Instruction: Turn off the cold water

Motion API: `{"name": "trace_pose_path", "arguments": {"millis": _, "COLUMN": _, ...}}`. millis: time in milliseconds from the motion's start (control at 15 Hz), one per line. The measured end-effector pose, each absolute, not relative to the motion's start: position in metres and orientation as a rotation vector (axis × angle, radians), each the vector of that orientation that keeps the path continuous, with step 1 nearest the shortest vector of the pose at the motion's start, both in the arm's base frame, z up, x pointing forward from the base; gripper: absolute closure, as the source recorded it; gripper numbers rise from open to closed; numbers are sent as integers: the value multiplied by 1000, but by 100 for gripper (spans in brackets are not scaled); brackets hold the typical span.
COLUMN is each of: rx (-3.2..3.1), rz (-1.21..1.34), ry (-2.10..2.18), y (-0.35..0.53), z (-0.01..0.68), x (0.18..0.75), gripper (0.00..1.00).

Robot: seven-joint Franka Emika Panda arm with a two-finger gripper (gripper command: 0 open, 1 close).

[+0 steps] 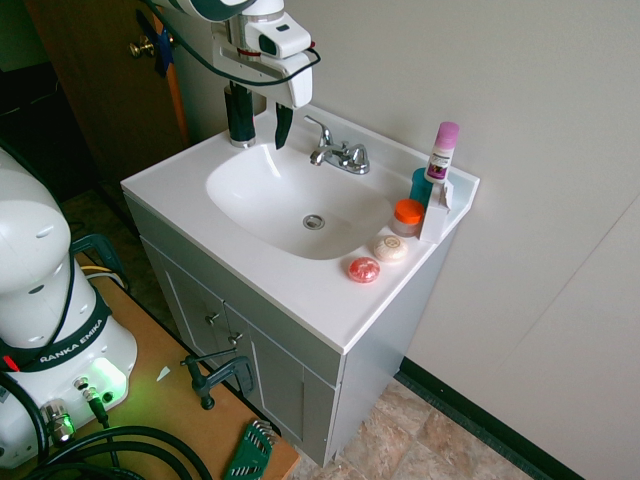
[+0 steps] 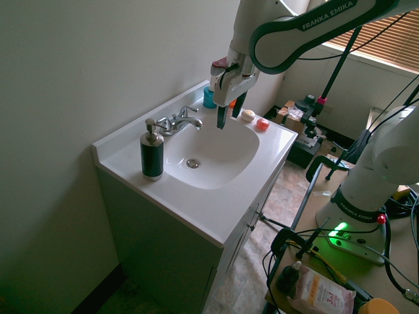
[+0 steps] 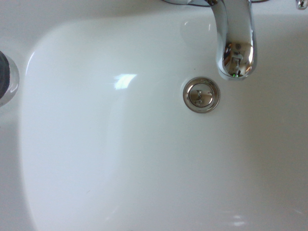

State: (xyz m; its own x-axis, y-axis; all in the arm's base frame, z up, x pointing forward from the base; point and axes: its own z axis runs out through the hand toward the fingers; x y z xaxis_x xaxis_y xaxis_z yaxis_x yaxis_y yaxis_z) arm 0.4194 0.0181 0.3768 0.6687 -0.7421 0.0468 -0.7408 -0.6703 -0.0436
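From my remote seat, nearest in the 1st ext view I read "RANKA EMIKA" on the white arm base; the 2nd ext view shows "FRANKA EMIKA" on the upper arm link. Next out is the white vanity sink w/ its oval basin and a round chrome drain, dry as far as I can see. Along the counter edge sit a round pink soap, a cream round soap, then an orange-lidded small jar, a teal cup and a white tube w/ pink cap; its label print is too small to read. The two-finger black-tipped gripper hangs over the basin's bowl, fingers spread apart, holding nothing. Just beside it, at the back rim, stands the small shiny chrome faucet, two lever handles, no stream visible. The black cylindrical pump bottle stands on the counter at the faucet's other side.
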Motion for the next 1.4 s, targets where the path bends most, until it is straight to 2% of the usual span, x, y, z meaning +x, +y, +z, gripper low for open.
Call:
{"name": "trace_pose_path", "arguments": {"millis": 200, "rx": -2829, "rz": -127, "ry": 1303, "y": 12, "z": 379, "x": 424, "gripper": 0}}
{"name": "trace_pose_path", "arguments": {"millis": 400, "rx": -2819, "rz": -367, "ry": 1401, "y": -19, "z": 366, "x": 453, "gripper": 0}}
{"name": "trace_pose_path", "arguments": {"millis": 533, "rx": -2808, "rz": -427, "ry": 1465, "y": -30, "z": 341, "x": 477, "gripper": 0}}
{"name": "trace_pose_path", "arguments": {"millis": 933, "rx": -2794, "rz": -495, "ry": 1536, "y": -43, "z": 307, "x": 549, "gripper": 0}}
{"name": "trace_pose_path", "arguments": {"millis": 1400, "rx": -2804, "rz": -506, "ry": 1578, "y": -60, "z": 271, "x": 569, "gripper": 0}}
